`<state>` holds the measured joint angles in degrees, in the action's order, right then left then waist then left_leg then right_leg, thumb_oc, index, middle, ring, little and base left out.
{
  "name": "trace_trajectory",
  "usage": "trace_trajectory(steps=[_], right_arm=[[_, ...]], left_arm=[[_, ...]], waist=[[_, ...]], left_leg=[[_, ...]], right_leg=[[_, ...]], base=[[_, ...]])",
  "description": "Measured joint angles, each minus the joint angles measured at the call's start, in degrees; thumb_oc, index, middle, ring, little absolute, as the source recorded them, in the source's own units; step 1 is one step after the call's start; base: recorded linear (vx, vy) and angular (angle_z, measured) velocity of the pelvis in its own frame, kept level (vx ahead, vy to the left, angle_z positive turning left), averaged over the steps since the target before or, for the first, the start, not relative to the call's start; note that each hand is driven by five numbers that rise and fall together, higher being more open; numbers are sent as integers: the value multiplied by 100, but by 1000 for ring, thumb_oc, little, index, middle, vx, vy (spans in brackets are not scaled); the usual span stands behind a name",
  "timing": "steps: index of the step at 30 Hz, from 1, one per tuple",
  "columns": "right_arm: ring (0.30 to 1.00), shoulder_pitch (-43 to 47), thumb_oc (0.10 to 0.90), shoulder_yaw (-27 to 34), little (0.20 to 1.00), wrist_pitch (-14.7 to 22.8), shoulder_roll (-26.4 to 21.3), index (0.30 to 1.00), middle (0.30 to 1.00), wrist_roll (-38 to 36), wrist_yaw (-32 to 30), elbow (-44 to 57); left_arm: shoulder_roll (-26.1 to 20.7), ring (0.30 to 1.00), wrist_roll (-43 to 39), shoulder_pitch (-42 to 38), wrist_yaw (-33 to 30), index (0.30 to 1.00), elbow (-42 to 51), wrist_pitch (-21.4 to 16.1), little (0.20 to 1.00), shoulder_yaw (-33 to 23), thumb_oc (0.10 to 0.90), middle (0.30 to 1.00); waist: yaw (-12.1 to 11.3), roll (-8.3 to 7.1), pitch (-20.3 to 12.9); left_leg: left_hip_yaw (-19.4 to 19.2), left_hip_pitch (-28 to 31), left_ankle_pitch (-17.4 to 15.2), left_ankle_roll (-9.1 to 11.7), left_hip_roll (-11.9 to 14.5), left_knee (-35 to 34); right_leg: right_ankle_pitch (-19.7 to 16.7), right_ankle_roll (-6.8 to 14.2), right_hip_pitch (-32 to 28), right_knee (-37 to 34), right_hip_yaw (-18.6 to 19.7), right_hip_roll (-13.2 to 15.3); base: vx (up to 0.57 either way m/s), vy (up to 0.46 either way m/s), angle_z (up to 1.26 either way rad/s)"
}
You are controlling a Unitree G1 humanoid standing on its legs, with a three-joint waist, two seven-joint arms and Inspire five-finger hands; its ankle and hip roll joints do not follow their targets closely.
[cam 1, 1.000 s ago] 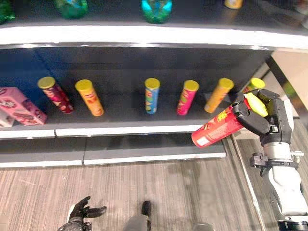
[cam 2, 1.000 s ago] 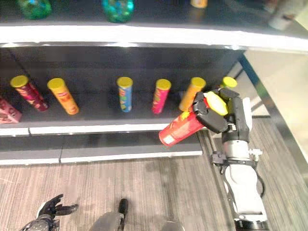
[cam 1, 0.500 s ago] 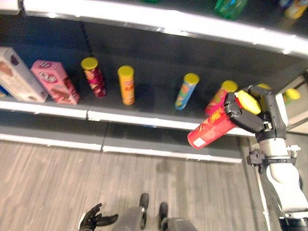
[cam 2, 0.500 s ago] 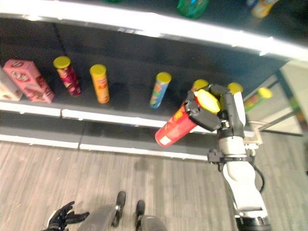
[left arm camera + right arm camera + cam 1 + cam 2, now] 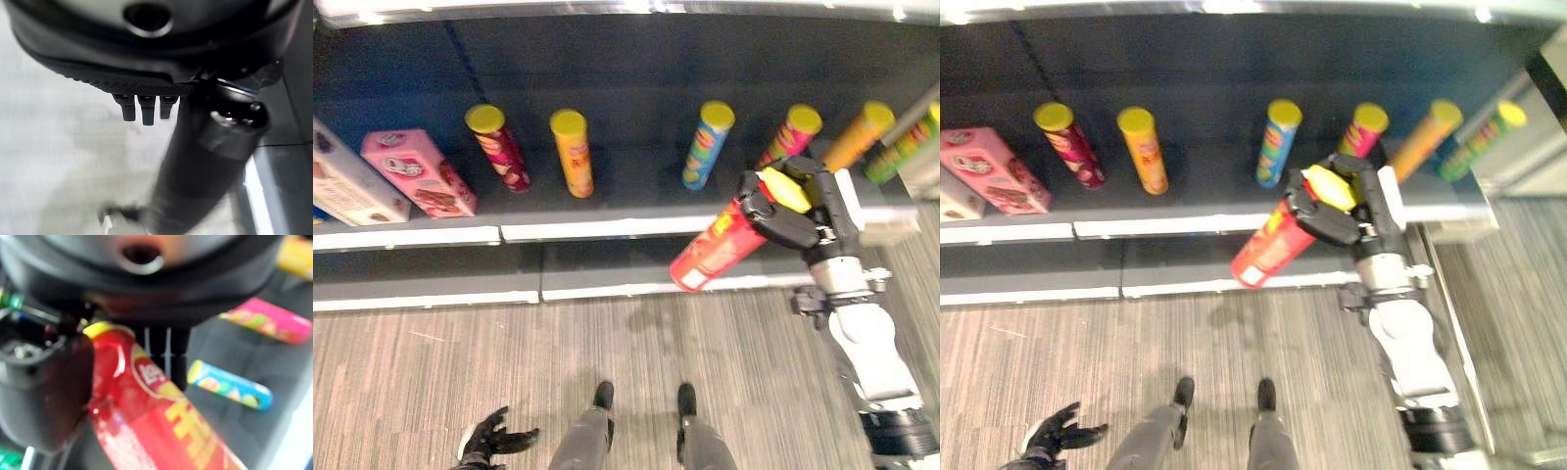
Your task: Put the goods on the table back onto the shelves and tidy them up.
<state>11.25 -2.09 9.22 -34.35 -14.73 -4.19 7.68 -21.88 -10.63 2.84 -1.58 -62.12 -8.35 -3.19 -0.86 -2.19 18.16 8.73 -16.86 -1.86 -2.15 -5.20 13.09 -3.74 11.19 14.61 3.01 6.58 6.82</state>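
Red chip can [image 5: 720, 252] with a yellow lid sits in the robot's right hand [image 5: 795, 211], tilted so its lidded end is up in the palm and its base points down and toward the robot's left, out in front of the shelf's white front edge and above the floor [image 5: 431, 362]. The fingers [image 5: 166, 346] and thumb are clamped round the upper part of the can, as the right wrist view shows from close by. Behind it, on the dark shelf [image 5: 636, 186], stand other cans in a row, well apart from each other: a maroon can [image 5: 498, 149], an orange can [image 5: 573, 154], a blue can [image 5: 707, 146], a pink can [image 5: 789, 136], a second orange can [image 5: 857, 134] and, at the far right, a green can [image 5: 906, 147]. The held can is nearest the pink can and the blue can, though it touches neither. At the left end of the shelf stands a pink box [image 5: 416, 173], with a white box [image 5: 347, 191] just beside it. The left hand [image 5: 489, 441] hangs low above the grey striped floor, its fingers spread apart and holding nothing.
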Motion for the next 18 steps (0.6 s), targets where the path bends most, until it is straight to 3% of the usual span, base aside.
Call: trace_trajectory(steps=[1, 2, 4, 7, 8, 10, 13, 18], right_arm=[[300, -42, 400, 11, 300, -2, -73, 300, 300, -1, 22, 5], [300, -87, 400, 49, 300, -45, -207, 300, 300, 0, 18, 3], [300, -81, 400, 18, 300, -53, -250, 300, 300, 0, 48, 17], [300, -79, 400, -108, 300, -49, -333, 300, 300, 0, 124, 199], [300, -2, 400, -332, 300, -25, -610, 300, 300, 16, 271, 405], [300, 51, 400, -424, 300, -27, -603, 300, 300, 81, 311, 365], [300, 192, 400, -542, 300, -81, -766, 300, 300, 322, 398, 347], [300, 813, 400, -769, 300, -106, -859, 300, 300, 601, 352, -64]], left_arm=[[-15, 900, 1, -34, -22, 900, 39, -11, 900, 8, 800, 900], [-3, 900, 1, -156, -32, 900, 18, -4, 900, 36, 800, 900], [85, 900, 2, -155, -25, 900, 104, -34, 900, 74, 800, 900], [215, 900, -1, -141, -32, 900, 163, -30, 900, 128, 800, 900], [305, 900, 1, -115, -29, 900, 272, -14, 900, 324, 800, 900], [408, 900, -1, -64, -32, 900, 218, -7, 900, 277, 800, 900], [463, 900, 2, 47, -15, 900, 306, 12, 900, 488, 800, 900], [446, 900, -6, 170, -42, 900, 457, 9, 900, 521, 800, 900]], waist=[[18, -7, 4], [47, 8, 15], [-11, 27, 26], [-34, 26, 26], [-38, 45, 39], [-108, 75, 46], [-105, 132, 30], [-121, 201, 6]], left_leg=[[24, 58, 197, 3, -49, -243], [124, 179, 356, 28, -179, -498], [145, 374, 458, 123, -193, -756], [407, 596, 616, 215, -186, -1077], [695, 564, 687, 325, -57, -1177], [807, 598, 684, 401, 70, -1240], [651, 699, 711, 468, 327, -1580], [698, 790, 900, 591, 485, -1744]], right_leg=[[-6, -21, -108, -256, -2, -105], [-154, -259, -366, -680, 53, -133], [-203, -303, -551, -873, 59, -80], [-254, -338, -806, -875, -251, -94], [-318, -598, -889, -824, -504, -231], [-251, -730, -983, -826, -693, -352], [-177, -856, -1035, -825, -940, -468], [-62, -954, -1125, -827, -1093, -613]], base=[[68, -67, 26], [108, -121, 25], [104, -161, 21], [114, -216, 49], [154, -262, 91], [97, -131, 62], [83, -81, 39], [62, -106, 14]])
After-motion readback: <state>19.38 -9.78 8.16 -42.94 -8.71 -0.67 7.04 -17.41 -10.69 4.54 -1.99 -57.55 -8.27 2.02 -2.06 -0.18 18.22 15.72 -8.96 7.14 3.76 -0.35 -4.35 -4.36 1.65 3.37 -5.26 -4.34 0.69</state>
